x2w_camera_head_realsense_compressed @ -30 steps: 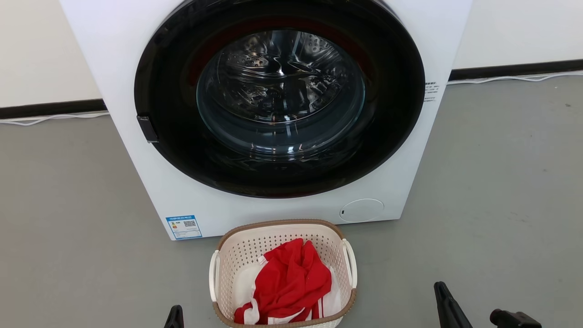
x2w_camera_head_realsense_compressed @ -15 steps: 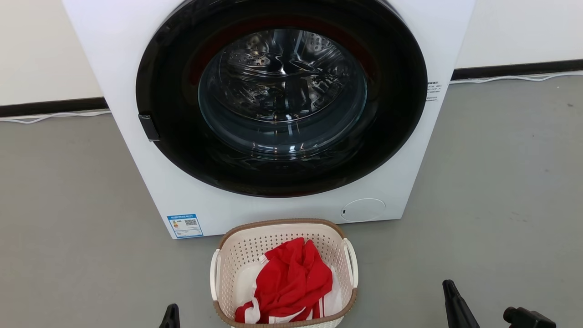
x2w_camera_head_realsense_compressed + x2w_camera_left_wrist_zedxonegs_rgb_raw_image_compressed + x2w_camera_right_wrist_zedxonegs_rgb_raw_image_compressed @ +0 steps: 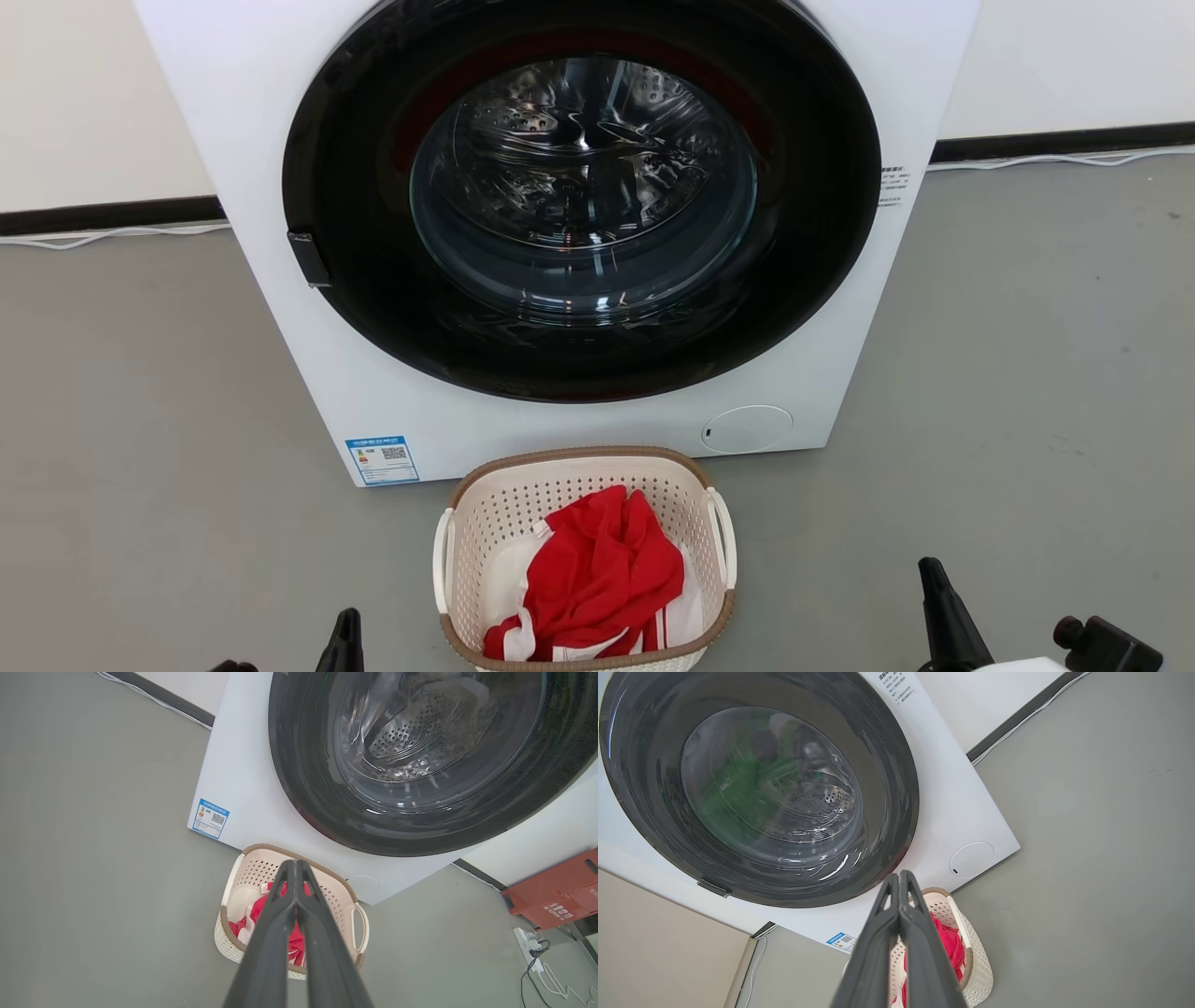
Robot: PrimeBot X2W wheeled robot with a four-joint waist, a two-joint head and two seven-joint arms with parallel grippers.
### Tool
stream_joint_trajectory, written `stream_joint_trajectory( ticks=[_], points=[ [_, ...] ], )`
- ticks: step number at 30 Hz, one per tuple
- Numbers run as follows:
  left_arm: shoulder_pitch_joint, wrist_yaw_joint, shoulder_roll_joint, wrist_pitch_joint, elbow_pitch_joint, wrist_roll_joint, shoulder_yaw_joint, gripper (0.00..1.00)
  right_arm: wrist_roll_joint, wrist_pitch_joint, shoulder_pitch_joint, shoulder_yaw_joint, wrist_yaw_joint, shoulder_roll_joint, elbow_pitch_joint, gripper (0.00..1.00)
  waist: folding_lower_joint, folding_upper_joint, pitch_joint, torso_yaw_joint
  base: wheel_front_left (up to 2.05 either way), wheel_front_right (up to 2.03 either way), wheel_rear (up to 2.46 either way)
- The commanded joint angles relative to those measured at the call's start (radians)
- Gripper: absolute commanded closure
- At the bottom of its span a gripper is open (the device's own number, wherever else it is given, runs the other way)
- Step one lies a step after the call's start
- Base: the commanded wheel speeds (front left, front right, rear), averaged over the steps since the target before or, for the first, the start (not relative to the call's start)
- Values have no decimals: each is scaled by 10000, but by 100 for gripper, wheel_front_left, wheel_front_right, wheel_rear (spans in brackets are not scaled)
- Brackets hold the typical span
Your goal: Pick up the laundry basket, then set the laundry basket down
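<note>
1. You have one laundry basket (image 3: 577, 454) in front of you. It stands upright on the grey floor (image 3: 140, 420), just in front of the one white washing machine (image 3: 261, 168) (I cannot tell whether the far rim touches the machine).
2. The basket has two white loop handles, one on its left side (image 3: 441, 560) and one on its right (image 3: 724, 551). Neither is held.
3. One heap of red cloth (image 3: 602, 569) with white parts lies inside the basket.
4. Your left gripper (image 3: 295, 867) has its two dark fingers pressed together with nothing between them. In the head view it sits at the lower left, near the basket's left handle but apart from it.
5. Your right gripper (image 3: 899, 879) is likewise closed tight and empty. In the head view it sits at the lower right, well apart from the basket's right handle.
6. The machine front shows one round dark door (image 3: 822, 233) with a glass window, one blue label (image 3: 382, 459) at the lower left corner and one round white flap (image 3: 747, 429) at the lower right.
7. In the left wrist view, one red crate (image 3: 556, 891) and one white power strip (image 3: 528, 947) lie on the floor beyond the machine.
</note>
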Motion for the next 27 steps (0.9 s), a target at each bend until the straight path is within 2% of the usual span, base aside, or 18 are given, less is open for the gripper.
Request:
stream_joint_trajectory(
  ticks=[1, 27],
  points=[
    [-572, -129, 59, 41, -192, -383, 173, 100, 354, 83, -487, -29, 25, -120, -277, 100, -1, -1, 3, 6, 0, 0, 0],
    [-1242, -619, 99, 763, 3, -3439, 571, 100, 3158, 811, -896, -347, 40, -157, -417, 100, -1, -1, 49, 91, 0, 0, 0]
  ],
)
